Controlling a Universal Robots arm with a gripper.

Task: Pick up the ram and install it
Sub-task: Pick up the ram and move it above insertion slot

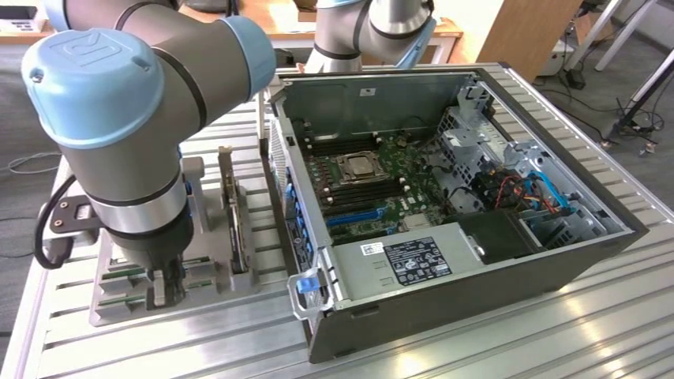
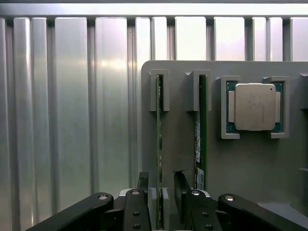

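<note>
Pick-up step in hand; nothing gripped. Gripper (image 2: 161,192) sat low over the grey holder tray (image 2: 240,168), jaws wide, one finger either side of the ram (image 2: 158,125), which rested on edge in its slot. Second stick (image 2: 201,120) just beside, processor chip (image 2: 254,107) further along. Judgement: a clean grip calls for fingers square on the board faces, clear of the neighbour. Open PC case (image 1: 463,237) beside the tray

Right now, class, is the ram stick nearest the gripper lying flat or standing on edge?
On edge: the ram stick presents its thin green edge, seated in the grey holder slots, with the open gripper straddling it.
</note>
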